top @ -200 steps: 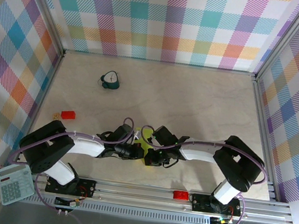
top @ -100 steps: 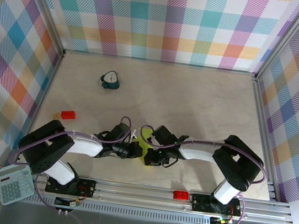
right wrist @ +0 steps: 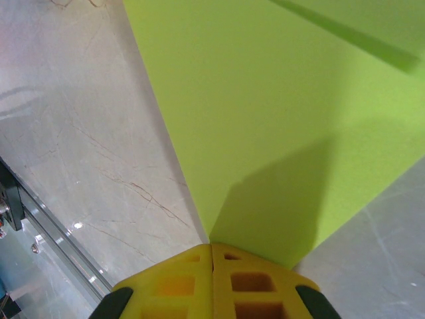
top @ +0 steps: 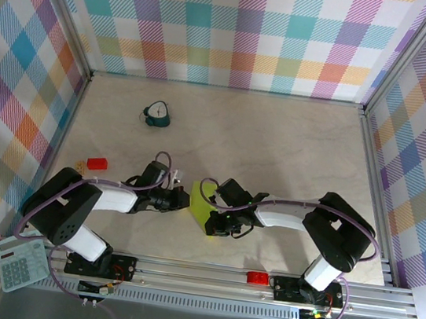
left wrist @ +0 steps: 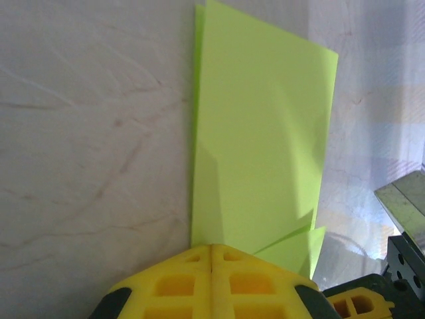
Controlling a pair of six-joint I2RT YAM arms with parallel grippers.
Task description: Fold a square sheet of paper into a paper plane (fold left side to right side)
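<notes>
The square sheet of paper (top: 200, 207) is lime green and lies folded between the two arms. In the left wrist view the paper (left wrist: 265, 133) stretches away from my left gripper (left wrist: 212, 247), whose jaws are shut with their tips at its near edge. From above, the left gripper (top: 183, 202) sits just left of the sheet. My right gripper (top: 212, 224) is shut at the sheet's near right end. Its tips (right wrist: 212, 246) rest on a corner of the paper (right wrist: 279, 100). The paper plane is not yet formed.
A small teal clock (top: 156, 114) stands at the back left and a small red block (top: 98, 163) lies near the left wall. A calculator (top: 20, 262) sits off the front left corner. The metal rail (top: 197, 272) runs along the near edge.
My left gripper has slid to the left, off the top of the paper, so more of the folded sheet shows. The right arm has stayed put.
</notes>
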